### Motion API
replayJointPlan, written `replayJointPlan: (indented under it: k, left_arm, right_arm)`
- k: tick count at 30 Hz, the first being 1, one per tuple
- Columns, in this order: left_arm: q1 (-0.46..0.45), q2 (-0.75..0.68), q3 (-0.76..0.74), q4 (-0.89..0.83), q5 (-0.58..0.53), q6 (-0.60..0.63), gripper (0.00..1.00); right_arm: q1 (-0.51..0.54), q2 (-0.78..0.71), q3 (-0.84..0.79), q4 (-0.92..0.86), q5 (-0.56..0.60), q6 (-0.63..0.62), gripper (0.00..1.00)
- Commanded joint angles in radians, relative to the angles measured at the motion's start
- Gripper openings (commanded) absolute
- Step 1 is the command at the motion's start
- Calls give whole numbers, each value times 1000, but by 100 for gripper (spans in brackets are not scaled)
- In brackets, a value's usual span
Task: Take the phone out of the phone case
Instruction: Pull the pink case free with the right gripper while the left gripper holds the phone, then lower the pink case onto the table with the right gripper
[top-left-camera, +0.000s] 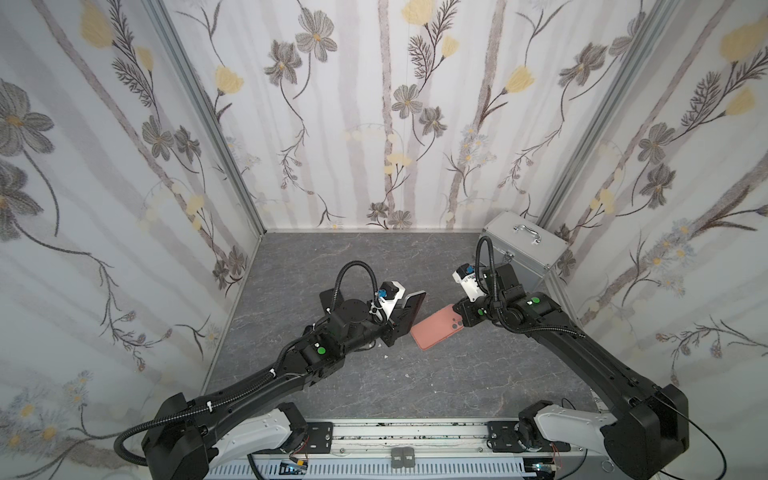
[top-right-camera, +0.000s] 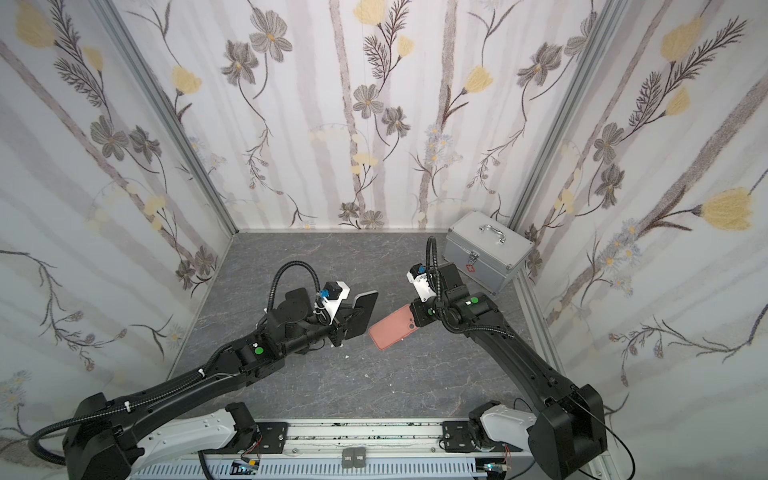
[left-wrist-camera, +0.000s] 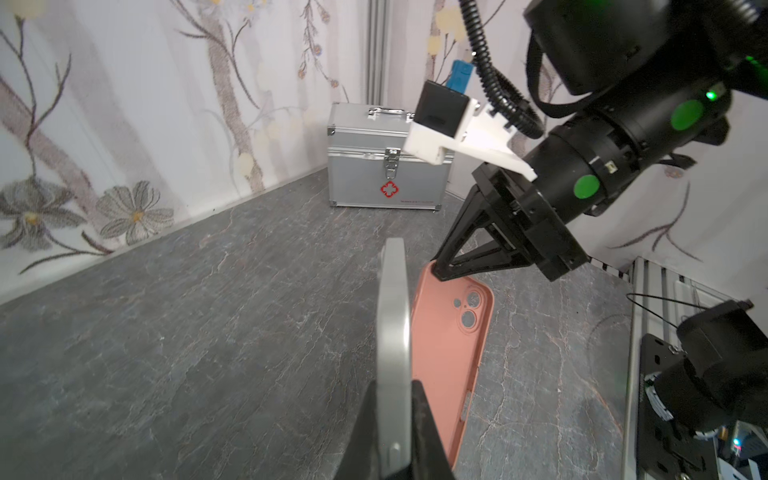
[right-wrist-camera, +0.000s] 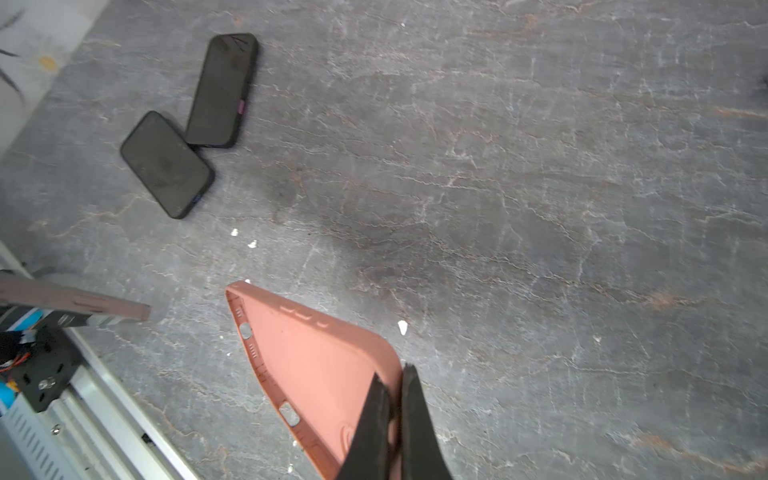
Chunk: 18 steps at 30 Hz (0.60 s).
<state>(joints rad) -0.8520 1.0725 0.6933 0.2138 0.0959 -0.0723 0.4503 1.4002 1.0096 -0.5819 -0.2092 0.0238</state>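
The left gripper (left-wrist-camera: 392, 399) is clamped on the bare phone (left-wrist-camera: 392, 316), held on edge just beside the empty pink phone case (left-wrist-camera: 449, 353), whose camera-end rim the right gripper (right-wrist-camera: 392, 370) pinches.

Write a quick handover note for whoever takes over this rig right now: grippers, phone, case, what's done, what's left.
Left gripper: shut on the phone, held on edge.
Right gripper: shut on the pink case at its camera-end rim.
Done: phone is out, case empty, the two apart.
To do: probably just set both down on the table.
Two black phones also lie there.
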Motion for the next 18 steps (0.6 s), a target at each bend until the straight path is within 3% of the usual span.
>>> replayJointPlan:
  k: [1,9,12,13,15,18]
  left_arm:
    - [30,35,-1,83,-55,-194,0]
    - [60,136,26,5,-66,-337,0]
    - [61,139,24,-9,-68,-343,0]
    - [63,138,24,-16,-69,-346,0]
    - [71,134,24,-34,-63,-361,0]
    - [83,139,34,-81,-60,-371,0]
  right_arm:
    - [0,53,22,-1,118,-43,0]
    - [-1,224,53,30,207,-99,1]
    - [-3,253,57,58,213,-74,34]
    - [-3,251,54,72,223,-48,39]
    - [-8,241,47,96,244,4,44]
    - [-10,226,33,129,256,114,42]
